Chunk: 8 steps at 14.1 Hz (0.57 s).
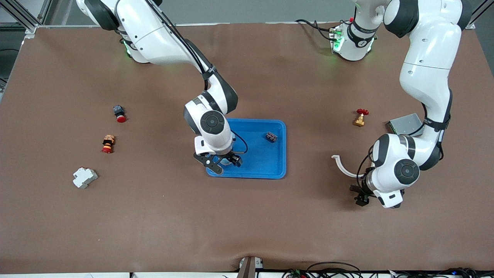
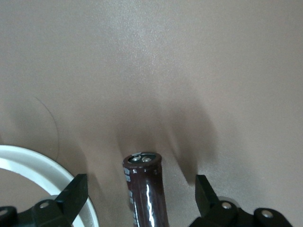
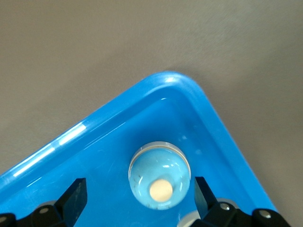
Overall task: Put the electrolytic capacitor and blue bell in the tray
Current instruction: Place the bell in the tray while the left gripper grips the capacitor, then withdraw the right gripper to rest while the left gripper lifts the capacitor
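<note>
Right wrist view shows the blue bell sitting in a corner of the blue tray, between the spread fingers of the right tool, which grips nothing. So the bell's half of the job looks done. The electrolytic capacitor lies on the brown table toward the left arm's end, well apart from the tray, with the left tool wide open around it. Next, I judge, those fingers must close on the capacitor, lift it and carry it to the tray.
</note>
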Each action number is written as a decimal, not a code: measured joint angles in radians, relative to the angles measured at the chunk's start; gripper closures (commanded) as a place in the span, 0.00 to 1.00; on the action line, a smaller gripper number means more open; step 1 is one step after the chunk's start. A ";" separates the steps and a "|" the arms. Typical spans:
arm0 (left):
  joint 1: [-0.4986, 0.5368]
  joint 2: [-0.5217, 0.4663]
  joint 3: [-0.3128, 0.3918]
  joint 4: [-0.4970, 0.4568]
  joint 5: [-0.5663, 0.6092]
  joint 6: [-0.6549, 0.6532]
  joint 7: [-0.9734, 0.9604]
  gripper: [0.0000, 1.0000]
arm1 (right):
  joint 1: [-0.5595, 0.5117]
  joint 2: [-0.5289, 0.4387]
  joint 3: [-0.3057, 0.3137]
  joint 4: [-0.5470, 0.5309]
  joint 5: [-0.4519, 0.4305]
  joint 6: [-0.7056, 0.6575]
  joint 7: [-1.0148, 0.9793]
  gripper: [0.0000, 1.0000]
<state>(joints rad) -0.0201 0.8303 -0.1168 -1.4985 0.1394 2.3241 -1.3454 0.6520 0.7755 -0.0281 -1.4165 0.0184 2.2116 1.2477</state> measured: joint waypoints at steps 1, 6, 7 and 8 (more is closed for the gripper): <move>0.000 0.001 0.000 0.000 0.000 0.000 0.000 0.33 | -0.009 -0.015 -0.001 0.016 0.000 -0.039 -0.003 0.00; 0.000 0.001 0.000 0.007 0.000 0.002 0.000 0.96 | -0.107 -0.125 -0.004 0.031 0.000 -0.244 -0.244 0.00; 0.000 0.001 0.000 0.008 0.000 0.002 0.000 1.00 | -0.128 -0.148 -0.005 0.027 0.000 -0.261 -0.293 0.00; 0.000 0.001 0.000 0.009 0.000 0.002 -0.001 1.00 | -0.149 -0.172 -0.006 0.015 0.000 -0.269 -0.345 0.00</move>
<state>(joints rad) -0.0206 0.8317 -0.1167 -1.4892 0.1394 2.3258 -1.3468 0.5033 0.6034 -0.0337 -1.4014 0.0181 1.9429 0.9029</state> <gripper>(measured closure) 0.705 0.000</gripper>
